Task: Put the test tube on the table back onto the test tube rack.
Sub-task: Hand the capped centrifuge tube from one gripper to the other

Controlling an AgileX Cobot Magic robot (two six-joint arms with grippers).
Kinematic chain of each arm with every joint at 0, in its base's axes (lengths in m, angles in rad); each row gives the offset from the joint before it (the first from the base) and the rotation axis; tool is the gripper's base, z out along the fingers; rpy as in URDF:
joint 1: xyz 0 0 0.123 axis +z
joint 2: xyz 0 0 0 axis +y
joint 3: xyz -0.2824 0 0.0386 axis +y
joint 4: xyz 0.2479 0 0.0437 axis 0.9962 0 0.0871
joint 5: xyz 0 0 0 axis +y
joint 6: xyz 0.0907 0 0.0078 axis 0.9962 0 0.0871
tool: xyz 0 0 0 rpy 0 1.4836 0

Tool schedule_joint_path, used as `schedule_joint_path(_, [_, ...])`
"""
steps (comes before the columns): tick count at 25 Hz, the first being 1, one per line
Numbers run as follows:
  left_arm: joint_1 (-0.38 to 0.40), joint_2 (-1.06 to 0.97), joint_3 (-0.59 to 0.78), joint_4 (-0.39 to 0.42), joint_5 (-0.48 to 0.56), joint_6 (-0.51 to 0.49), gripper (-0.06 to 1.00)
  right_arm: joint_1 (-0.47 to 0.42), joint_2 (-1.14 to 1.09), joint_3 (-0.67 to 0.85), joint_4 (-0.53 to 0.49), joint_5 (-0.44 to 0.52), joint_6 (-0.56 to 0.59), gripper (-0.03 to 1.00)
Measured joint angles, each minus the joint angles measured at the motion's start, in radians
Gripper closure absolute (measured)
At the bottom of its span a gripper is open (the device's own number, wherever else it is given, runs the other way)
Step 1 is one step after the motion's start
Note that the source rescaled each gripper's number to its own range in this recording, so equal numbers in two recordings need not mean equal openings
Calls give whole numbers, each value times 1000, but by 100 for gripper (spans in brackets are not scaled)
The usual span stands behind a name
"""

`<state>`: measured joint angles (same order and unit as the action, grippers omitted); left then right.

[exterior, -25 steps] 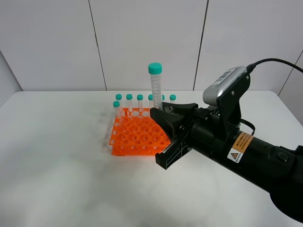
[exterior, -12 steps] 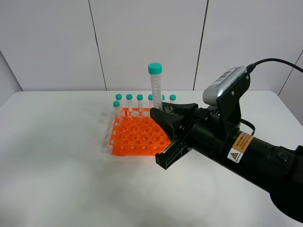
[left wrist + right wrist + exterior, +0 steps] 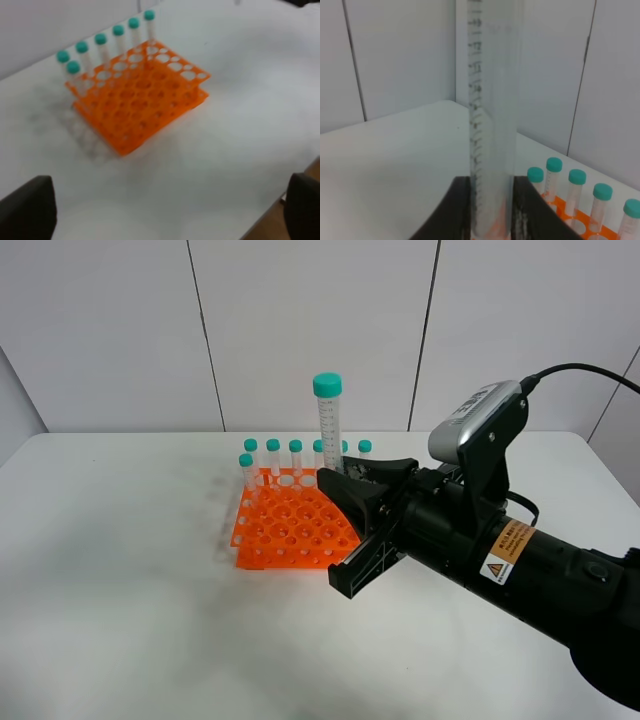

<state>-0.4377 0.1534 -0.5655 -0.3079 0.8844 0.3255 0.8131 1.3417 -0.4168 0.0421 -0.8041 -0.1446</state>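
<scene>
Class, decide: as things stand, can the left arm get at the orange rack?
Probably yes. In the left wrist view the rack lies ahead of the open left end effector, with only bare table between. The right end effector, holding a tube, crowds the rack's right side in the high view.

A warning label (image 3: 505, 552) bearing a yellow hazard triangle sits on the black right arm (image 3: 560, 585), above the right side of the table (image 3: 120, 620); its printed lines are too small to read. The upright test tube (image 3: 329, 430) carries a printed graduation scale, its numerals blurred beyond reading.
</scene>
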Motion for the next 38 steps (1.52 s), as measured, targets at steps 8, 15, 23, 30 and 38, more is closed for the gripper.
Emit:
schedule_joint_path(8, [-11, 0, 0, -24, -101, 45, -6, 0, 0, 0, 0, 1, 0, 96])
schedule_joint_path(15, [-11, 85, -38, -24, -147, 46, -6, 0, 0, 0, 0, 26, 0, 96])
schedule_joint_path(23, [-11, 404, -230, -29, -229, 106, -6, 0, 0, 0, 0, 28, 0, 96])
schedule_joint_path(30, [-11, 613, -296, -487, -293, 525, -6, 0, 0, 0, -1, 28, 0, 96])
schedule_joint_path(38, [-11, 808, -296, -893, -316, 871, -6, 0, 0, 0, -1, 28, 0, 96])
